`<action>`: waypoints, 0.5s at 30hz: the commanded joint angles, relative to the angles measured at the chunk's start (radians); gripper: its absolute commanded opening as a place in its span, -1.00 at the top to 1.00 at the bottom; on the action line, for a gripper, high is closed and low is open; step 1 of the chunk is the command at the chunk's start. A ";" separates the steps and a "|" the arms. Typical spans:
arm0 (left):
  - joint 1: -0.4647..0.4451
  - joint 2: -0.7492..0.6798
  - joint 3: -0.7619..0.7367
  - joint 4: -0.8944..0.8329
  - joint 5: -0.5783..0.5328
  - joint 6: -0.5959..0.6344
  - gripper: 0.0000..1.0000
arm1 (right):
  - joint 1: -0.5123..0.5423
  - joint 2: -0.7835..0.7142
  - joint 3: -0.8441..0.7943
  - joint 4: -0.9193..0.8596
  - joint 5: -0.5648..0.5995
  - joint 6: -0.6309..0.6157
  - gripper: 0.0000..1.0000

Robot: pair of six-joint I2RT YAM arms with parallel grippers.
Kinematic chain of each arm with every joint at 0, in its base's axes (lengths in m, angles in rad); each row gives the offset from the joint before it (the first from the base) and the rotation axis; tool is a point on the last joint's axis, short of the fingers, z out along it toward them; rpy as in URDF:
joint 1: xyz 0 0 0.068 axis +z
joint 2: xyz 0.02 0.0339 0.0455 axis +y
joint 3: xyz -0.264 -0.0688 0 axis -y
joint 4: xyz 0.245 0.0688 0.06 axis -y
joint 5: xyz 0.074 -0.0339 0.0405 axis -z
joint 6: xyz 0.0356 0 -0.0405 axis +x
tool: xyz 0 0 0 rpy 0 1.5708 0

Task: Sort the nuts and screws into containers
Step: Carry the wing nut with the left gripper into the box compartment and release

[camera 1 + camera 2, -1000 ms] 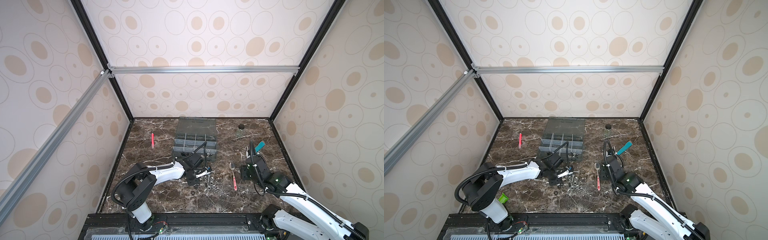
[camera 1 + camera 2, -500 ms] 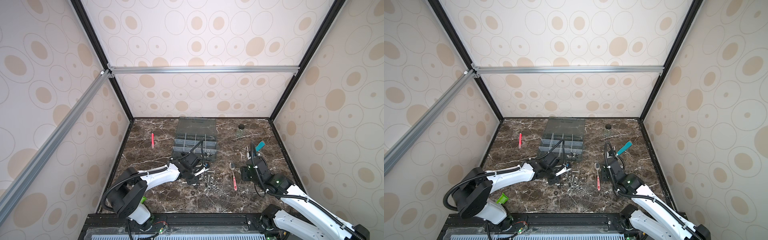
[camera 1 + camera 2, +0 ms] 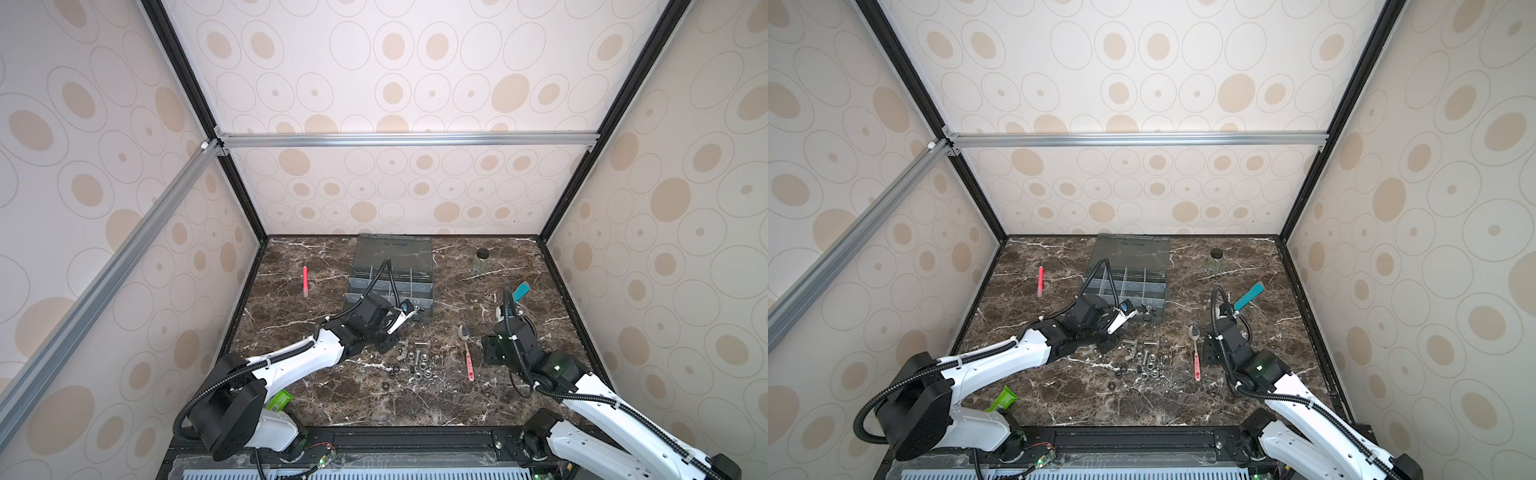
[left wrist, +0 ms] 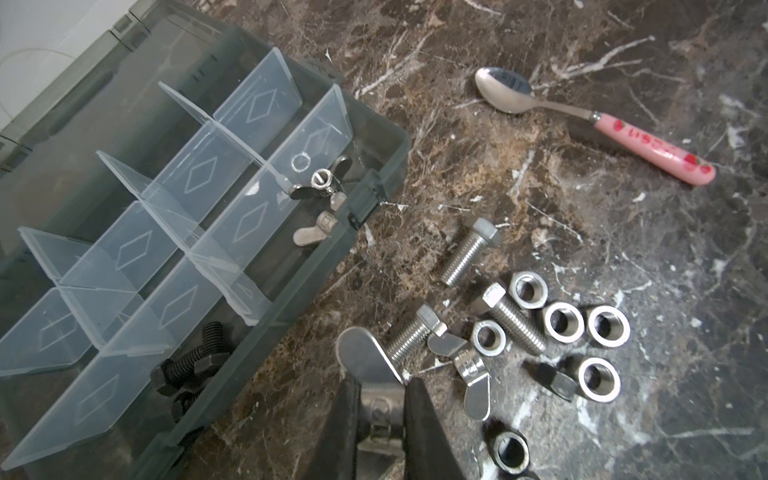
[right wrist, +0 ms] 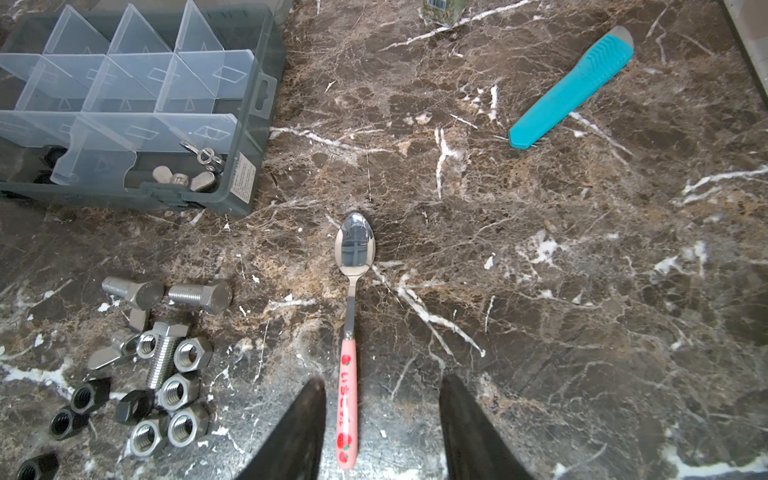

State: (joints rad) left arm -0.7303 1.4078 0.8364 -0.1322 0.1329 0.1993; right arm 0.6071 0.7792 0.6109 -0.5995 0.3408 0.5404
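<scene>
In both top views the left gripper [image 3: 409, 312] [image 3: 1126, 312] hovers at the middle of the box's near edge, just left of the loose screws and nuts [image 3: 417, 366].

Left wrist: its jaws pinch a wing nut [image 4: 368, 353]. Hold that squeeze, then release low over the compartment [image 4: 266, 232] holding two like it.

Right wrist: the right gripper [image 5: 381, 379] has its jaws agape, empty, over the spoon [image 5: 351, 307].

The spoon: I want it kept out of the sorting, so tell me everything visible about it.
The spoon has a shiny silver metal bowl, a thin neck and a pink handle printed with strawberries. It lies flat on the marble table, apart from the loose nuts; only the table seems to touch it.
</scene>
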 commanded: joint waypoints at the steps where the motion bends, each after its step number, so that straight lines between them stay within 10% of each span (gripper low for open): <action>1: 0.027 0.072 0.101 0.048 0.001 0.048 0.75 | -0.005 -0.022 -0.014 -0.015 0.013 0.032 0.04; 15: 0.091 0.353 0.382 -0.048 0.051 0.148 0.73 | -0.006 -0.125 -0.084 -0.035 0.030 0.113 0.05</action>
State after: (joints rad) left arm -0.6498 1.7481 1.1706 -0.1555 0.1509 0.3153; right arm 0.6071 0.6807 0.5529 -0.6090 0.3470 0.6106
